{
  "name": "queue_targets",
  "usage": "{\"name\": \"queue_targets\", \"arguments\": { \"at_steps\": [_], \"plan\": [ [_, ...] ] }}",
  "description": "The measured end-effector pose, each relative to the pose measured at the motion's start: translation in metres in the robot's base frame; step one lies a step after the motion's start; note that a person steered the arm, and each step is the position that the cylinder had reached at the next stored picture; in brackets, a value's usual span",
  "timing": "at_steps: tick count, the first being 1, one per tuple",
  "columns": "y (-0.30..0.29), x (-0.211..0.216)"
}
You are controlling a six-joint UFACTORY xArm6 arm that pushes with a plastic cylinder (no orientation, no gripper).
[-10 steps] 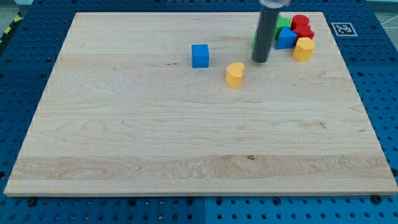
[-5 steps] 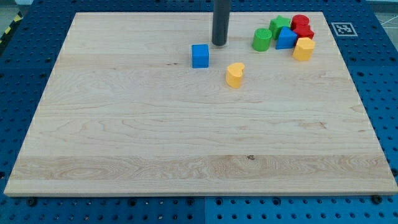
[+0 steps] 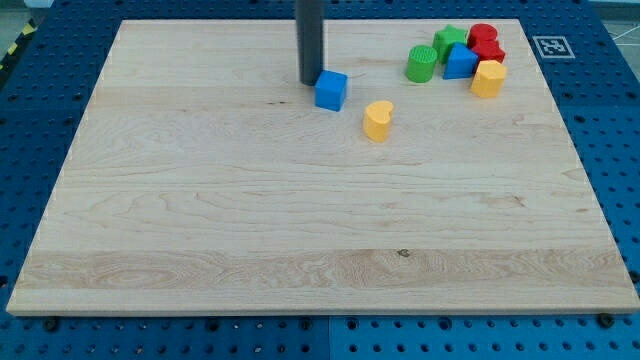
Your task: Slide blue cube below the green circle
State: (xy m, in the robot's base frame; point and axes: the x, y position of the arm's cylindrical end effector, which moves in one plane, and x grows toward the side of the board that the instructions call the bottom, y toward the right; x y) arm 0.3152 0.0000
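My tip (image 3: 309,81) sits at the upper-left corner of the small blue cube (image 3: 331,90), touching or just beside it. No pincer on this arm, only the dark rod, so no open or closed state to give. Cube lies in the upper middle of the pale wooden worktop (image 3: 250,220), turned slightly so one corner points to the view's bottom; no long axis. Plain matte blue faces. Green circle block (image 3: 421,64) is well to its right, beside a green block (image 3: 449,41), blue block (image 3: 460,62), red blocks (image 3: 485,42) and a yellow block (image 3: 488,79). Yellow heart block (image 3: 377,120) sits just lower right of the cube.
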Motion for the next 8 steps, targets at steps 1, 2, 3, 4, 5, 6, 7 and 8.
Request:
{"name": "queue_targets", "arguments": {
  "at_steps": [1, 2, 3, 4, 5, 6, 7, 8],
  "plan": [
    [0.036, 0.0],
    [0.053, 0.0],
    [0.039, -0.016],
    [0.012, -0.029],
    [-0.017, -0.026],
    [-0.027, 0.008],
    [-0.024, 0.032],
    [-0.01, 0.043]
  ]
}}
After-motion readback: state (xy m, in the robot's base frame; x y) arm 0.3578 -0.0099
